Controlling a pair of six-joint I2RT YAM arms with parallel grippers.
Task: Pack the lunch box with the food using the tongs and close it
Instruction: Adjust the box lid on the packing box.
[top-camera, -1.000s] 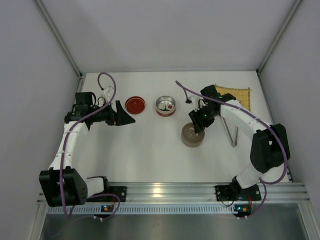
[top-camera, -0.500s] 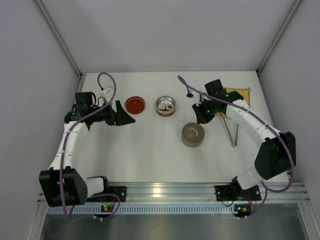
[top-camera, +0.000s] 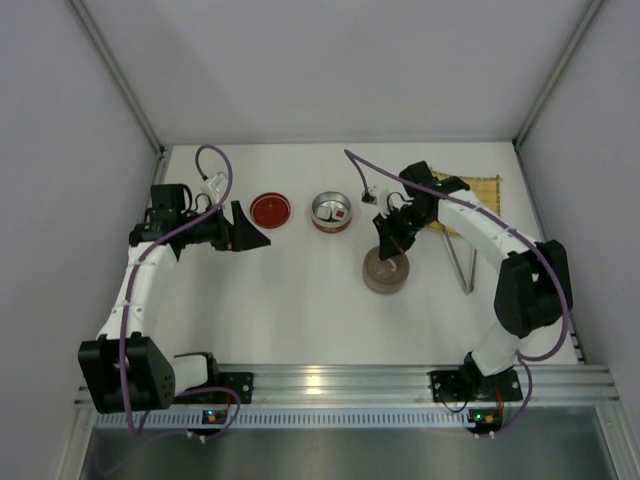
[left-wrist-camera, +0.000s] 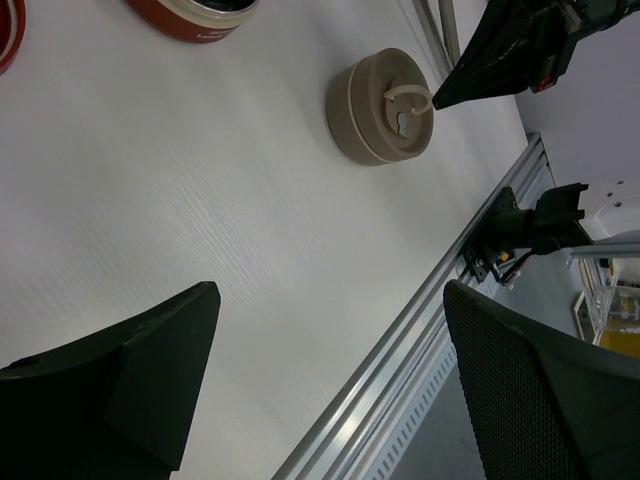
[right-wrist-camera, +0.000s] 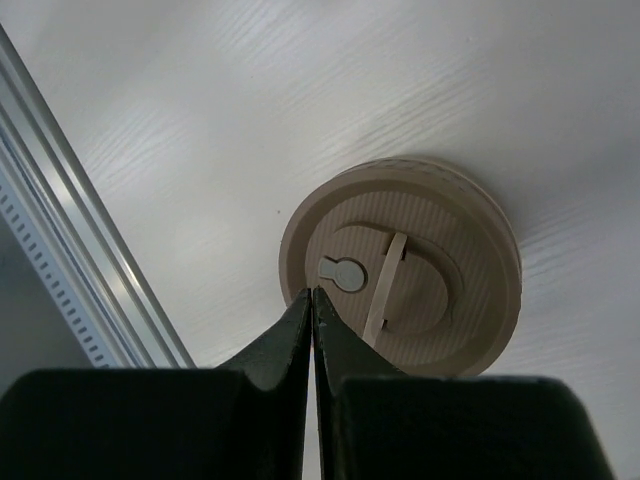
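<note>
Aluminium rail (top-camera: 330, 380) runs along the near edge of the tabletop (top-camera: 300, 300) and carries both arm bases. Past it, right of the middle, stands a beige round container (top-camera: 385, 282) with a strap across its lid. The right gripper (right-wrist-camera: 313, 298) points down at that lid, jaws clenched together with nothing between them; whether the tips touch the lid cannot be told.

The tongs (top-camera: 466, 272) lie flat toward the right edge of the tabletop, well apart from those jaws and to their right, held by neither arm. Their long axis runs near to far. The joined end points at the near edge, and the two thin arms spread toward the far right corner, partly hidden under the right arm.

Toward the left edge, the left gripper (top-camera: 252, 230) hangs with its jaws released wide, empty.

Farther back sit a red lid (top-camera: 270, 210) and, beside it, an open tin (top-camera: 330, 228) holding two pieces of food (top-camera: 341, 213). A yellow woven mat (top-camera: 480, 188) lies in the far right corner.
</note>
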